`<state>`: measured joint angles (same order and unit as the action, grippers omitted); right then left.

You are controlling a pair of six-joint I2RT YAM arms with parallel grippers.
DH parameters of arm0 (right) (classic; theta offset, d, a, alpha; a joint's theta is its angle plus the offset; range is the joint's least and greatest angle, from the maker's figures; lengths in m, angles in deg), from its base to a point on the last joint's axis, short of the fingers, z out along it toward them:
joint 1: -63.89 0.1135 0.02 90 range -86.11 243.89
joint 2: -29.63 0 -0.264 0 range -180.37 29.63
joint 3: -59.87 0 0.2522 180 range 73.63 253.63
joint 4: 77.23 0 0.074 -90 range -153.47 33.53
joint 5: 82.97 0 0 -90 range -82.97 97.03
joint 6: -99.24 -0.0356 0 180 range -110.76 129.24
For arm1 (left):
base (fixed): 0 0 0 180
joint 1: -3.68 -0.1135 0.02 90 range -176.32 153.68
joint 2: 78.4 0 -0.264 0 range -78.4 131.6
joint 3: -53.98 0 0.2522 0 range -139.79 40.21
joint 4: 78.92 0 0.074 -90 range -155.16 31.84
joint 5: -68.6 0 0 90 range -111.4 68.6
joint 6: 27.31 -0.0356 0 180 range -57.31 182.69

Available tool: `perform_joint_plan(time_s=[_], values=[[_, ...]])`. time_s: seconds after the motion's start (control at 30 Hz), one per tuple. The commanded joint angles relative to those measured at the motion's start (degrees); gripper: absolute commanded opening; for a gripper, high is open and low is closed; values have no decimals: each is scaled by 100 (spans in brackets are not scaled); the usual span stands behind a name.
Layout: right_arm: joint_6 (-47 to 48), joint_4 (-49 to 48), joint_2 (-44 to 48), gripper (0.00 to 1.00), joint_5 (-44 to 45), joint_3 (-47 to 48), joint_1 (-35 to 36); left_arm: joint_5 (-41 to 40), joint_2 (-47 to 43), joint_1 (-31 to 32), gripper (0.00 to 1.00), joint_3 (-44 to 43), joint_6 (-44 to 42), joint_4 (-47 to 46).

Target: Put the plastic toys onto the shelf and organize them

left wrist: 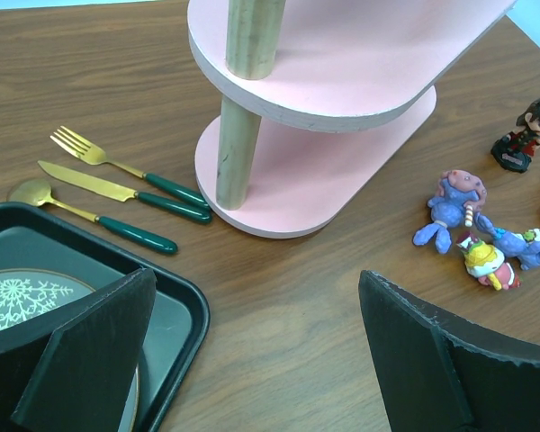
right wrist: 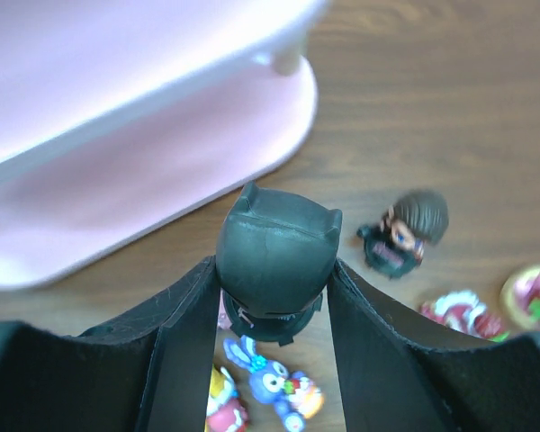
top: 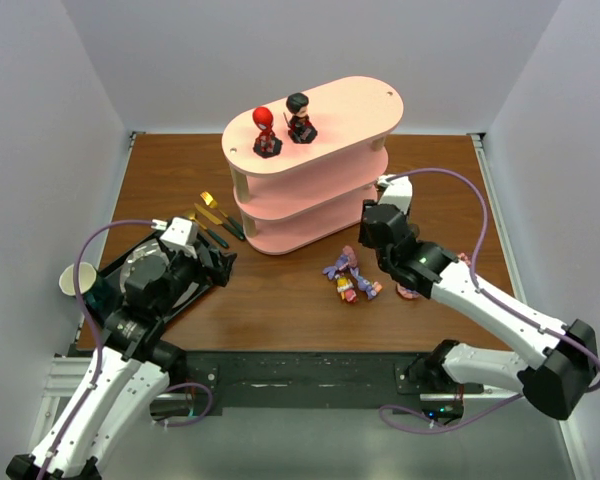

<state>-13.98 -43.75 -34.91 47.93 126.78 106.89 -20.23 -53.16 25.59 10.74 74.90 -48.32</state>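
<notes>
The right claw [right wrist: 274, 270] is holding a black, big-headed plastic figurine with two pointed ears [right wrist: 279, 236], its fingers partly closed on either side of the head. The figurine is hanging in the air over the brown wooden desk [top: 280, 300], near the right end of the pale pink three-tier shelf [top: 345, 105] and not yet on any board. The left claw [left wrist: 256, 279] is standing wide and gripping nothing, beside the black rectangular tray [left wrist: 175, 310].

Risks, as judged:
- The grip is bearing on a rounded head, so the figurine may be liable to twist or slip during travel.
- The tiers look low. A board edge could catch the claw and jolt the shelf, toppling the red figurine [top: 266, 130] and the black-haired figurine [top: 300, 117] standing on the top board.
- The purple and blue pony toys [top: 348, 278] are lying almost directly beneath, and a dropped piece would scatter them.

View differences: only the right wrist view is showing the grip itself, while both wrist views are showing the brown-haired figurine [right wrist: 400, 232] waiting on the desk. Only the overhead view is showing the top board's occupants. The left wrist view is showing the gold, green-handled cutlery [left wrist: 117, 189] most clearly.
</notes>
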Motion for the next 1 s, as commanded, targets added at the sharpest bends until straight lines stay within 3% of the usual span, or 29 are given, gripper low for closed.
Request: perform_joint_plan(time_s=[0.0,0.23,0.57,0.97], values=[[1627,65,292,35,-706,942,-46,68,60,32,100,-85,-122,-216],[2496,891,284,36,-1602,2374,-196,76,148,32,100,-102,-122,-243],[2911,1771,-867,35,-2745,4903,-634,77,192,32,100,-94,-122,-251],[2894,1850,-2492,35,-4028,7023,-1154,59,192,32,100,-102,-122,-260]])
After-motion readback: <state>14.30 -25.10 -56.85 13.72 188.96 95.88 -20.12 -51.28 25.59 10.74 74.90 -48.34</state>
